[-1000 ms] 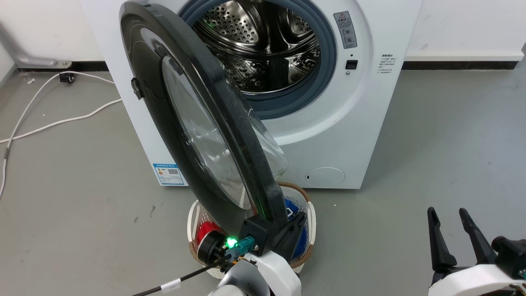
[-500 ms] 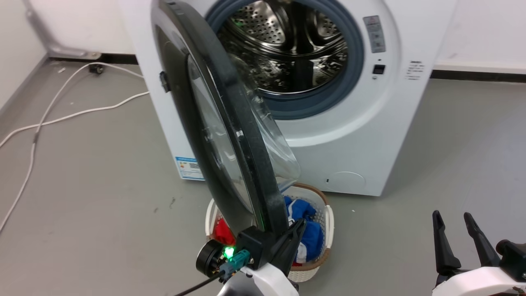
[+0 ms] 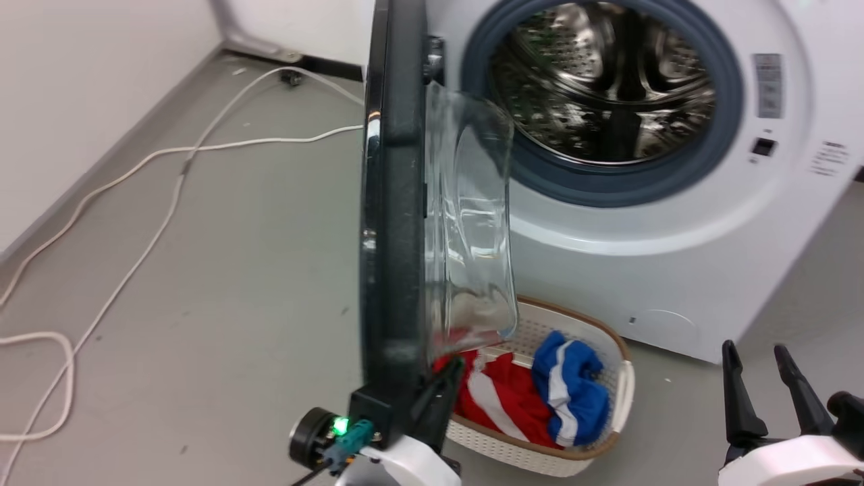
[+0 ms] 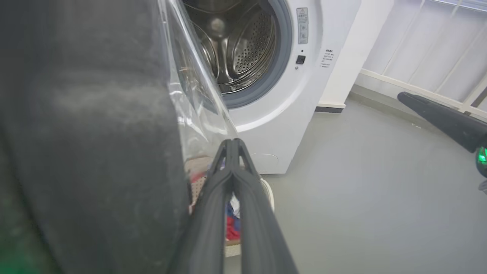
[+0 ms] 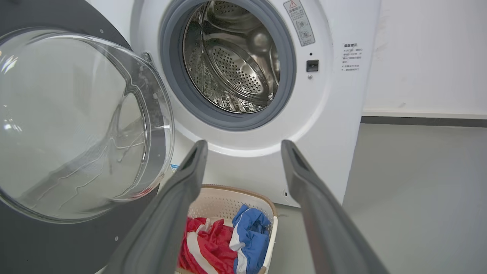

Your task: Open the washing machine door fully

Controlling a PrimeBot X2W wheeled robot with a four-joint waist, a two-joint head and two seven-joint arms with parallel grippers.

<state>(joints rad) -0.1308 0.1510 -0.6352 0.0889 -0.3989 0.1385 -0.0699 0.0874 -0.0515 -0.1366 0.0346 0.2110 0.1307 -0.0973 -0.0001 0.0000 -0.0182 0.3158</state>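
The left jaws, pressed together tip to tip, have swung the washing machine door [image 3: 395, 202] wider; it now stands about square to the washing machine [image 3: 675, 283]. They sit at the door's free edge on its glass side, the door to their left, its rim running away toward the machine. The right jaws stand apart, well right of the door.

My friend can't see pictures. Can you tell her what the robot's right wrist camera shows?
The washing machine door stands open at the left, showing the shiny steel drum of the white washing machine. The open right gripper frames a basket of red and blue clothes.
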